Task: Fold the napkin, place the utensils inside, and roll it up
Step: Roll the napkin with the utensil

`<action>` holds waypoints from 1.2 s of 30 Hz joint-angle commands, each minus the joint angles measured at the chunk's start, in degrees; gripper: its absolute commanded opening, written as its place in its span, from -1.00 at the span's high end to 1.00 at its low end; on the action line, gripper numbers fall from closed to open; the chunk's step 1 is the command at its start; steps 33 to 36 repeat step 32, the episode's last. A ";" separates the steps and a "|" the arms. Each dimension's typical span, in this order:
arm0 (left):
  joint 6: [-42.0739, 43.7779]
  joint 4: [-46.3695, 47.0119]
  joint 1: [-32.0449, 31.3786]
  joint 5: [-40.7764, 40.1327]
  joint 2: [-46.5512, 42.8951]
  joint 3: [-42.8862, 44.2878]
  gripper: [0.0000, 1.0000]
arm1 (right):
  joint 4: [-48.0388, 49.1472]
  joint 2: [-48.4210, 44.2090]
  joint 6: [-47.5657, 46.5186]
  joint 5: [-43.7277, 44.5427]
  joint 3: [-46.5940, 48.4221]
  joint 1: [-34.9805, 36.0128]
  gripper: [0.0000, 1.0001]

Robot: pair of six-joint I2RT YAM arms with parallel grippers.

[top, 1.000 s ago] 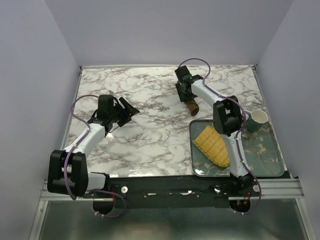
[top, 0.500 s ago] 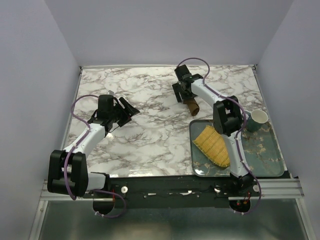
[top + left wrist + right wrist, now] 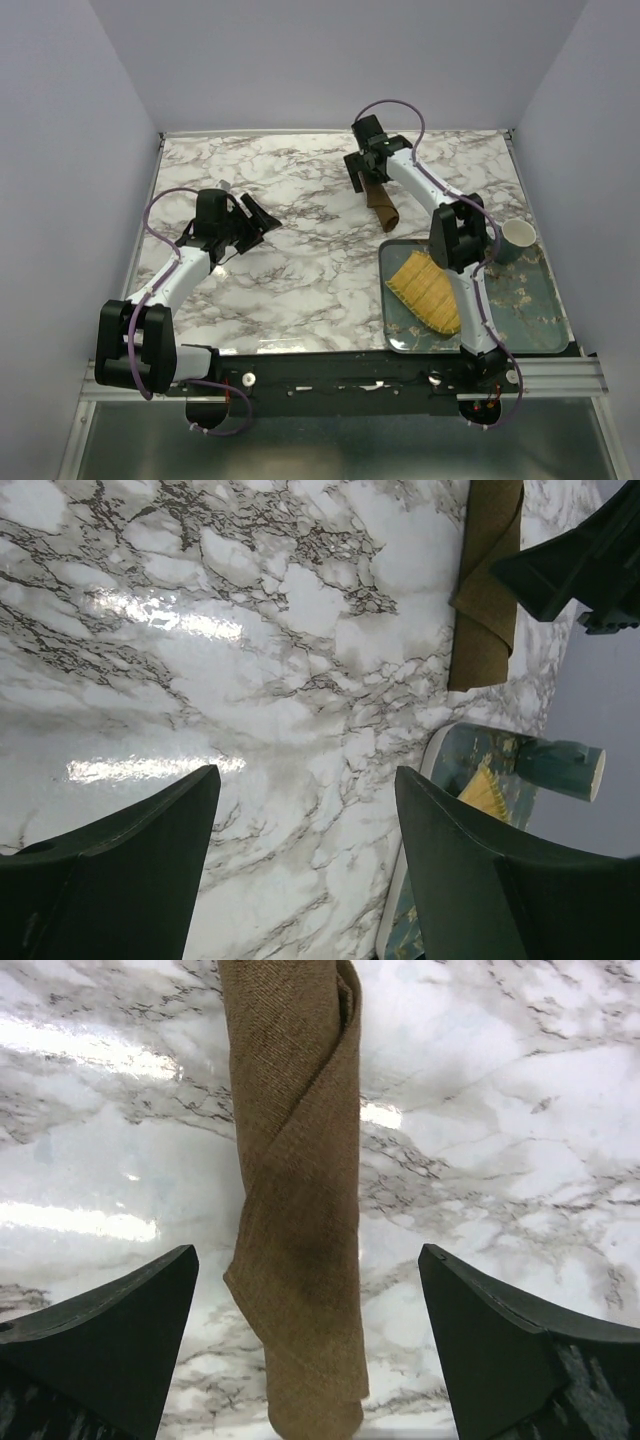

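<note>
The napkin (image 3: 383, 207) lies as a dark brown rolled-up strip on the marble table, right of centre, just beyond the tray. My right gripper (image 3: 362, 178) hovers over the roll's far end, open, with nothing between the jaws. In the right wrist view the napkin (image 3: 298, 1190) runs down between my spread right gripper (image 3: 308, 1260), untouched by either finger. My left gripper (image 3: 262, 220) is open and empty over the left part of the table; its view (image 3: 307, 772) shows the napkin (image 3: 487, 590) far off. The fork is hidden.
A teal patterned tray (image 3: 520, 310) sits at the near right and holds the yellow bamboo mat (image 3: 425, 292). A dark green mug (image 3: 516, 238) stands at the tray's far right corner. Walls enclose the table on three sides.
My right gripper has drawn back toward the far side and up, so more of the napkin shows. The left arm has not moved.
</note>
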 commanded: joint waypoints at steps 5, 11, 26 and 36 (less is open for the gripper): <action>8.70 -1.92 -3.60 7.92 -2.12 5.52 -0.67 | -8.41 -24.50 5.53 -2.17 -6.97 0.04 -0.99; 10.64 -4.48 -10.55 4.16 -10.28 9.39 -0.83 | -6.22 -48.26 8.17 -4.12 -28.95 0.04 -0.99; 7.30 4.22 -16.97 3.02 -21.72 17.30 -0.97 | -0.16 -92.58 16.78 -12.20 -45.32 0.04 -0.99; 7.03 3.52 -16.97 1.17 -23.30 19.06 -0.97 | 2.40 -94.70 15.91 -13.43 -44.88 0.04 -0.99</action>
